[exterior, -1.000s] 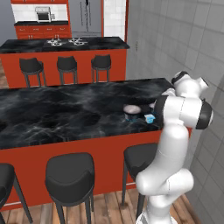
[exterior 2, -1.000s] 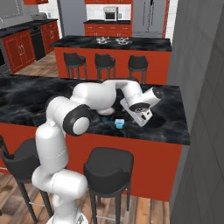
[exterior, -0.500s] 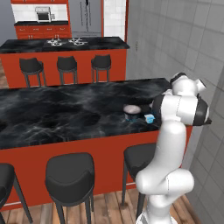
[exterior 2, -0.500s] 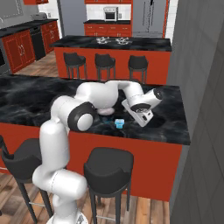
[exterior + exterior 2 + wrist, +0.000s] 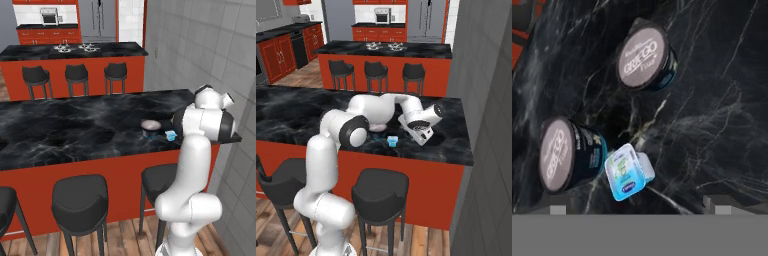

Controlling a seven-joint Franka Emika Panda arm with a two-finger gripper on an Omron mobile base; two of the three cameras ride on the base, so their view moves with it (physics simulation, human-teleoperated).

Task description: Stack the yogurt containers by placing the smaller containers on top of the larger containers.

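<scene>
While the claw point(image 5: 423, 136) hangs above the black marble table point(image 5: 712, 100), whether its fingers are spread cannot be told. Two dark tubs point(image 5: 644, 59) point(image 5: 567, 154) stand apart; the light-blue cup point(image 5: 628, 171) lies just beside the nearer one.

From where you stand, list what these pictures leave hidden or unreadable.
- Pincer: hand view, fingertips barely clear the bottom edge; open or shut cannot be told.
- Light-blue cup: hand view, label print too small to read.
- Second dark tub: left base view, apparently hidden behind the arm.
- Tub lids: hand view, lower line of print blurred.
</scene>
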